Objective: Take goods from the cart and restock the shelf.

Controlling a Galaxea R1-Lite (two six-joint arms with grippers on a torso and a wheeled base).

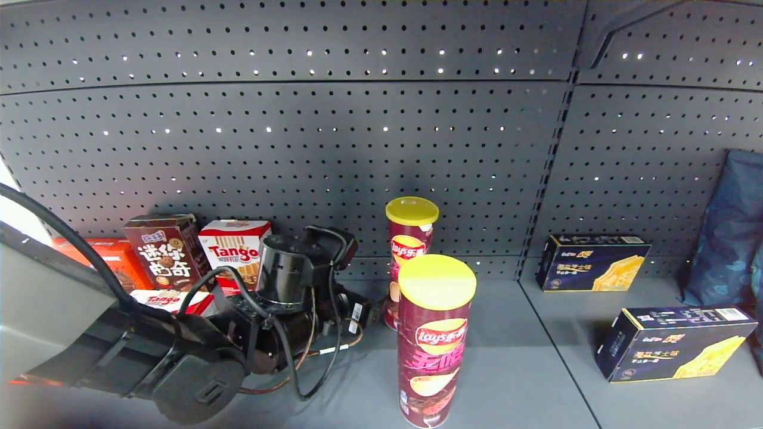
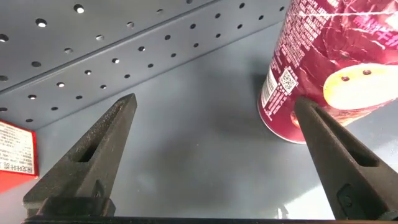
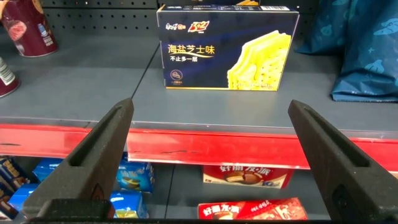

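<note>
- The rear chip can (image 1: 410, 238) has its lower part hidden behind the front chip can (image 1: 435, 339).
- The left arm (image 1: 179, 345) covers part of the lying wafer box (image 1: 170, 299) and the orange box (image 1: 119, 256).
- The blue bag (image 1: 730, 238) runs past the right edge.
- Lower-shelf packs (image 3: 245, 177) sit partly behind the red shelf strip (image 3: 217, 140).

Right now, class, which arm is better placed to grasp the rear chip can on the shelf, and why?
Left. The open left gripper is over the shelf beside the rear chip can; the right gripper faces a navy box instead.
</note>
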